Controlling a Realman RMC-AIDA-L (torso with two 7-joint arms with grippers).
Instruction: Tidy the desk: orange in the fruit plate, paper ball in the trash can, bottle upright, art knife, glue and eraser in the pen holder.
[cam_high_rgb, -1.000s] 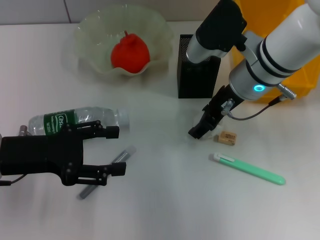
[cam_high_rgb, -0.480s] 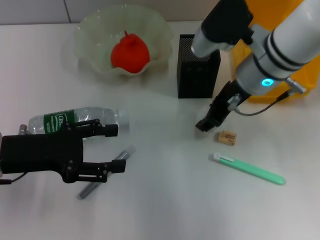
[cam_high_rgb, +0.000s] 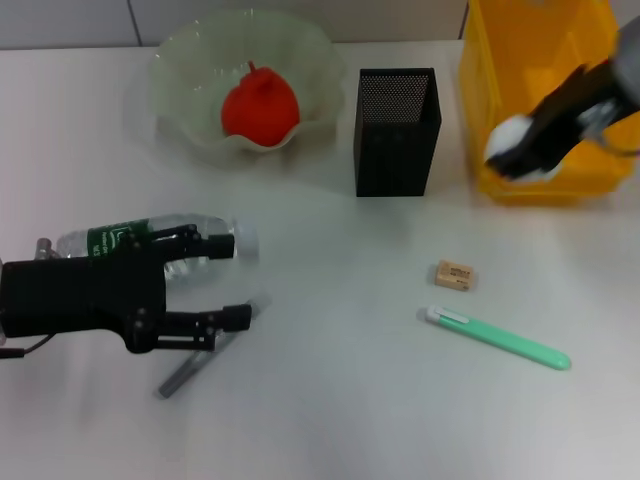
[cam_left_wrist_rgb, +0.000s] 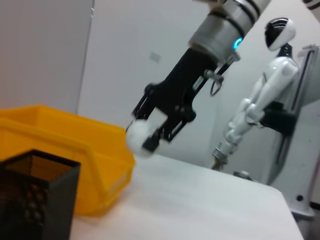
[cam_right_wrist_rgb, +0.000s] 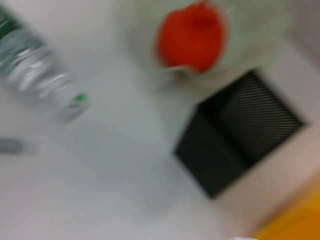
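Paper ball in right gripper above trash can; left gripper wide beside bottle

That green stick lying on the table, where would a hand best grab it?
Around its middle, coming straight down from above. The stick lies flat and slim on the table, clear of the eraser, so fingers can close across its narrow width, set crosswise to its slanted length.
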